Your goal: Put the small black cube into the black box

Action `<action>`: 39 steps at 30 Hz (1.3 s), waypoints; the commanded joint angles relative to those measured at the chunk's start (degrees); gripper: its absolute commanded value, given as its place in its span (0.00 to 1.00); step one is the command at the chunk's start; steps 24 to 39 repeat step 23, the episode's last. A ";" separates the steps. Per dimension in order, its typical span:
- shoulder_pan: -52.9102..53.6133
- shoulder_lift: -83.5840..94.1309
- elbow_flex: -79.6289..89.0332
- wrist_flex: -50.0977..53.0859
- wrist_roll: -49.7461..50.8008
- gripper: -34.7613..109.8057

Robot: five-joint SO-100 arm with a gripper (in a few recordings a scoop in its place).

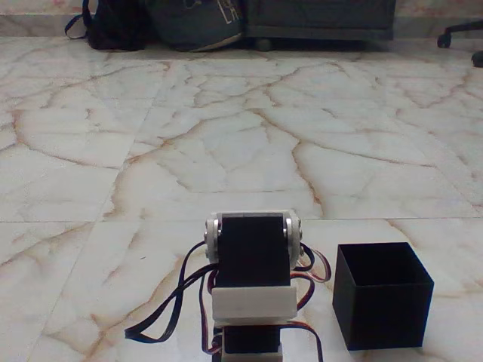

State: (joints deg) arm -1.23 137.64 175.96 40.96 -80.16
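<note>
The black box (pixel 385 315) stands on the marble floor at the lower right, open at the top, and its inside looks dark and empty from here. Just left of it is my arm (pixel 253 260), folded low at the bottom centre, showing a black servo block in white brackets. Only a narrow strip of floor separates the arm from the box. The small black cube is out of view.
Black and red cables (pixel 170 317) loop onto the floor left of the arm. Along the far wall lie dark bags (pixel 162 23) and a dark piece of furniture (pixel 321 19). A chair's wheeled foot (pixel 460 34) pokes in at the top right. Marble floor (pixel 226 143) stretches between.
</note>
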 commanded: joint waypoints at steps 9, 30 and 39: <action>2.37 1.67 0.62 -0.70 -7.73 0.27; 2.20 1.41 0.62 -0.70 -7.21 0.27; 2.20 1.41 0.62 -0.70 -7.21 0.27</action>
